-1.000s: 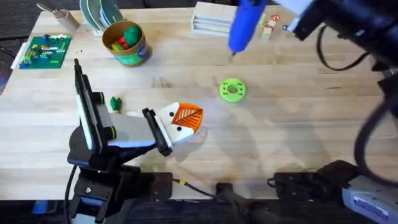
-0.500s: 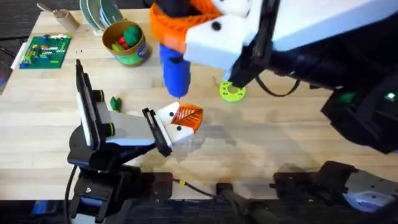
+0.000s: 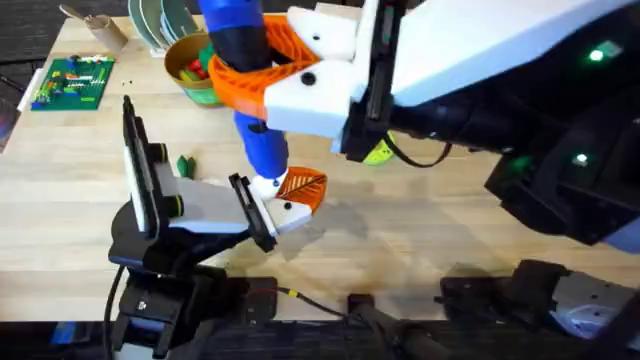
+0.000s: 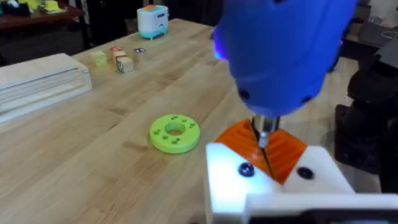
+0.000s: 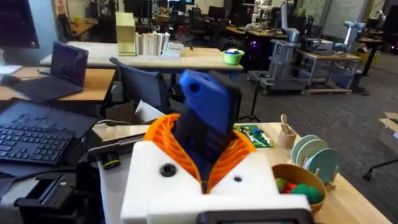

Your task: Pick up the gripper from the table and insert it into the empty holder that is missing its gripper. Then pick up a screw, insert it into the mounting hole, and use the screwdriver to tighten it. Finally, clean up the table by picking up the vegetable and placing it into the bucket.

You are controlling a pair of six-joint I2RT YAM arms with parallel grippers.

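Observation:
My right gripper (image 3: 255,62) is shut on the blue screwdriver (image 3: 262,150), its orange pads (image 5: 163,134) on either side of the barrel (image 5: 208,118). The screwdriver points down, and its slim tip (image 4: 264,142) sits just above the white holder (image 4: 273,186). The orange gripper (image 3: 305,187) is seated in that holder (image 3: 290,213), with two dark screw spots (image 4: 245,169) on the white face. The holder is at the end of my left gripper (image 3: 265,212), low near the table's front. The dark green vegetable (image 3: 185,166) lies left of it. The bucket (image 3: 205,85) stands at the back, partly hidden.
A bright green disc with holes (image 4: 175,132) lies right of the holder, half covered by the right arm in the overhead view. A green toy-brick board (image 3: 70,82) and a plate rack (image 3: 160,20) are at the back left. A wooden box (image 4: 37,78) and small blocks (image 4: 118,59) are at the back.
The right arm has swung left from the far right with the screwdriver and lowered its tip onto the holder. The left arm, vegetable and bucket have stayed put.

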